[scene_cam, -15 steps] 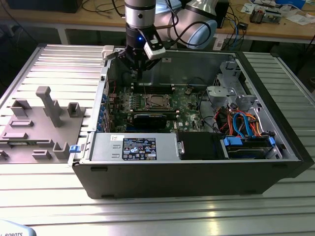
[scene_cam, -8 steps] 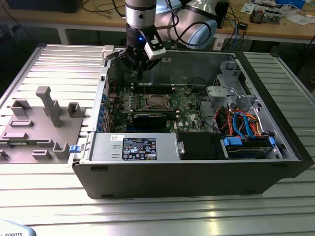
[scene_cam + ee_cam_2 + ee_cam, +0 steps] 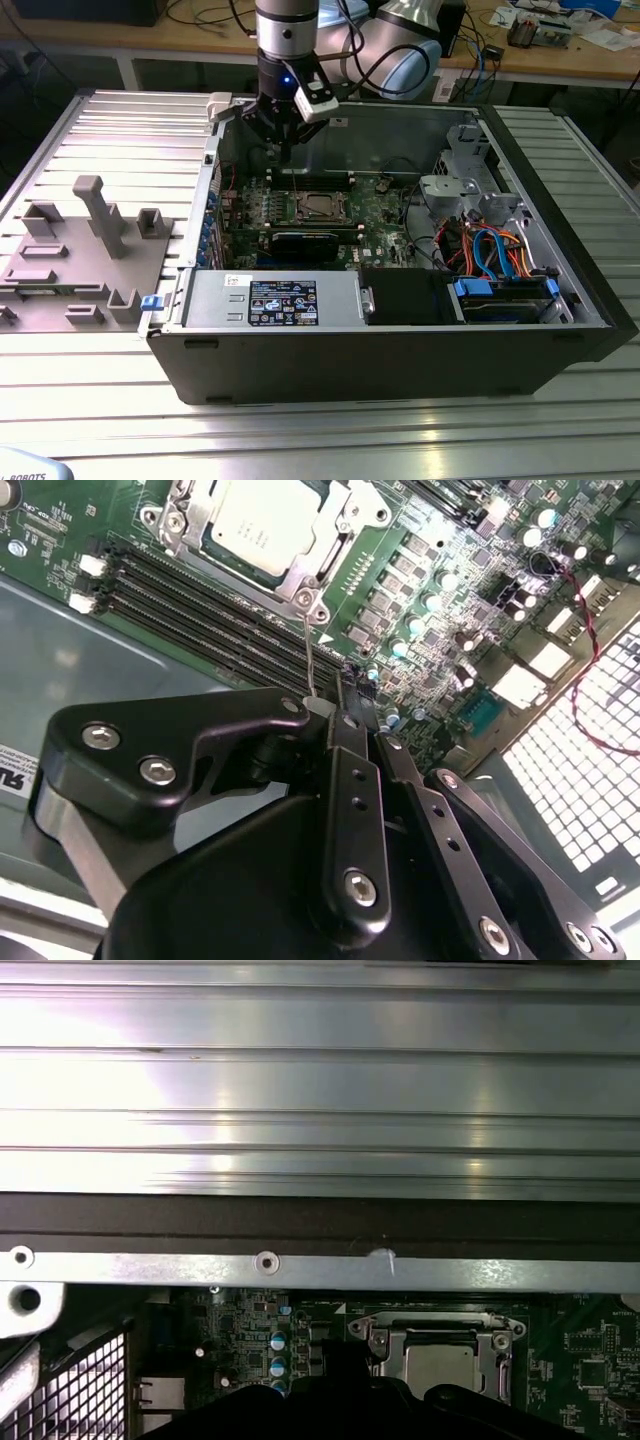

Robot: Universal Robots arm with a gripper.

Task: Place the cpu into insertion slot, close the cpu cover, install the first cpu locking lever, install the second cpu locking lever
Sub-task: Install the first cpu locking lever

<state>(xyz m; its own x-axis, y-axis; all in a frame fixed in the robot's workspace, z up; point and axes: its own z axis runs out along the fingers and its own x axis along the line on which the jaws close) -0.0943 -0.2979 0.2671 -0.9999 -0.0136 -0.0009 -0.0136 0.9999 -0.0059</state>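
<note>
The cpu (image 3: 262, 525) lies in the insertion slot (image 3: 318, 206) on the green motherboard, its silver top showing through the cpu cover (image 3: 303, 577), which lies flat over it. In the first wrist view the cpu (image 3: 440, 1370) sits framed by the cover (image 3: 437, 1326). A thin wire locking lever (image 3: 308, 650) rises from the socket's corner up to my fingertips. My gripper (image 3: 352, 695) is shut, with the lever's end against the side of the fingers; I cannot tell whether it is clamped. In the exterior view the gripper (image 3: 283, 152) hangs inside the case, just behind the socket.
The open computer case (image 3: 380, 350) stands on a ribbed metal table. Memory slots (image 3: 215, 615) run beside the socket, and a black card (image 3: 303, 243) lies in front of it. A drive cage with cables (image 3: 490, 250) is at the exterior view's right. Grey fixtures (image 3: 90, 250) are at its left.
</note>
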